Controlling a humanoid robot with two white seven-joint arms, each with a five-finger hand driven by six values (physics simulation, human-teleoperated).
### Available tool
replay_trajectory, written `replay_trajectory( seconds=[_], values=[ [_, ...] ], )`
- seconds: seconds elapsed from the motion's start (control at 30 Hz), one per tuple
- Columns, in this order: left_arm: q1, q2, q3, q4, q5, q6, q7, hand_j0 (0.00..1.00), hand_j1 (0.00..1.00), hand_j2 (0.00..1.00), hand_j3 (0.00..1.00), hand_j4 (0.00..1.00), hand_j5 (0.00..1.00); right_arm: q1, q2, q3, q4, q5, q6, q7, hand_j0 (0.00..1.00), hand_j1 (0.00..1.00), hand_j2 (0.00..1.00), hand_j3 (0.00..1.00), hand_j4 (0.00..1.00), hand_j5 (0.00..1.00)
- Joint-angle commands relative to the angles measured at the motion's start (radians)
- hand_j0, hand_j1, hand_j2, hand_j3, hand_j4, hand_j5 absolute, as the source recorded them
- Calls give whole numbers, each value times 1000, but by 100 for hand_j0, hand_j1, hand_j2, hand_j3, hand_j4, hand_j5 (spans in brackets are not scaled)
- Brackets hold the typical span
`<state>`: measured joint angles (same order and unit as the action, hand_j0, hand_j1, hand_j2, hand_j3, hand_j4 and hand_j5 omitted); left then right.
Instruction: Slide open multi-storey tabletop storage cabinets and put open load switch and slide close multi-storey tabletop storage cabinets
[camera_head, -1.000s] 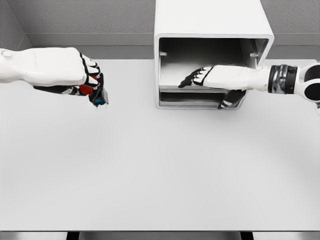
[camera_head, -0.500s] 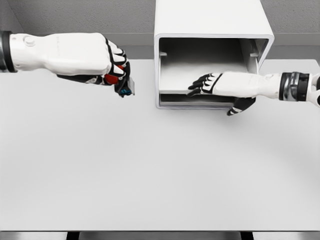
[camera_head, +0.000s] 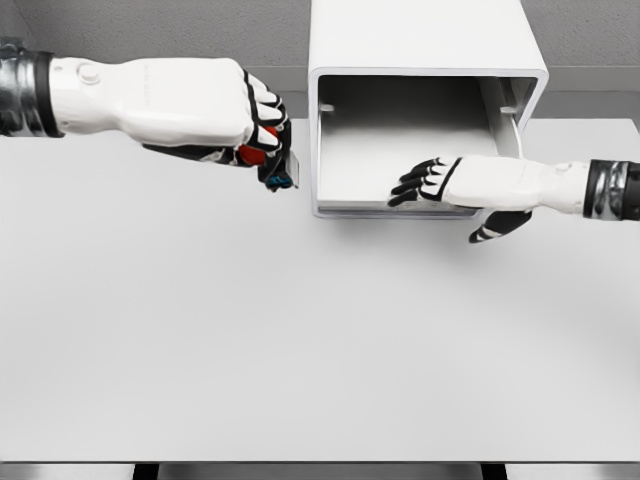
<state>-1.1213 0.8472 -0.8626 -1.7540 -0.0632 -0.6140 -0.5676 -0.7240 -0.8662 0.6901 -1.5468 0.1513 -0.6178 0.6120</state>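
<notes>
A white multi-storey cabinet (camera_head: 420, 35) stands at the back centre of the table, its front open toward me. Its upper drawer (camera_head: 365, 180) is slid out, and the pale tray floor shows. My right hand (camera_head: 440, 186) is open at the drawer's front edge, fingers over the tray floor and thumb spread clear in front. My left hand (camera_head: 258, 135) hovers just left of the cabinet, shut on the load switch (camera_head: 280, 170), a small red, black and blue part that sticks out below the fingers. Most of the switch is hidden by the hand.
The white table (camera_head: 300, 340) spreads wide in front of the cabinet. Its front edge runs along the bottom of the view. A grey wall stands behind the cabinet.
My left hand has carried the load switch rightward, from the far left to beside the cabinet. My right hand has drawn back toward me and the drawer has slid further out.
</notes>
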Motion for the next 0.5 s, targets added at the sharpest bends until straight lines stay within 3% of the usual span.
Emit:
replay_trajectory(
  seconds=[0.0, 0.23, 0.33, 0.4, 0.47],
  values=[
    [0, -25, 1, 1, 2, 3, -2, 35, 35, 35, 35, 35, 35, 0, -33, -41, -35, -13, 7, -1, 100, 100, 100, 100, 100, 100],
    [-26, -103, 1, 7, 0, 3, -43, 35, 35, 35, 35, 35, 35, 20, -73, -144, -85, -21, 7, -1, 100, 100, 100, 100, 100, 100],
    [-40, -184, -1, 24, -3, 3, -43, 35, 35, 35, 35, 35, 35, 103, -116, -273, -101, -52, 7, -1, 100, 100, 100, 100, 100, 100],
    [-64, -235, -1, 50, -50, 3, -43, 35, 35, 35, 35, 35, 35, 155, -139, -356, -99, -72, 7, -1, 100, 100, 100, 100, 100, 100],
    [-86, -298, -3, 56, -109, 3, -43, 35, 35, 35, 35, 35, 35, 160, -140, -363, -99, -72, 7, -1, 100, 100, 100, 100, 100, 100]
  ],
)
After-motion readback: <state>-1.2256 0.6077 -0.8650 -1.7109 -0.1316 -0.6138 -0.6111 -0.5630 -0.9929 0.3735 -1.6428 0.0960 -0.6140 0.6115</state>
